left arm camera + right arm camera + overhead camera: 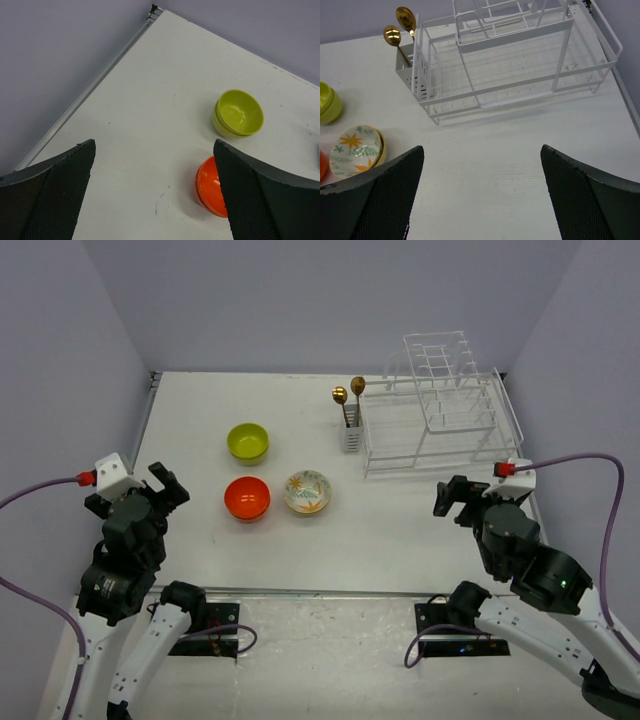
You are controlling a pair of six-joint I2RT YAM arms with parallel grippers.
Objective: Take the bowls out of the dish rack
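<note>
Lying near left pincer (168, 483), orange bowl (247, 498)

Black joint housings seen on left arm (125, 550) and right arm (530, 570); lower links cased in white. White block (113, 472) with red plug mounted at each wrist. Purple cable (35, 490) routed from each plug. Black dimpled facing fitted on fingers (60, 195). Small green light (563, 583) noted on right arm. Black base plates (215, 625) fitted underneath.

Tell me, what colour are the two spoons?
Shiny gold spoons; the right wrist view shows them best.
</note>
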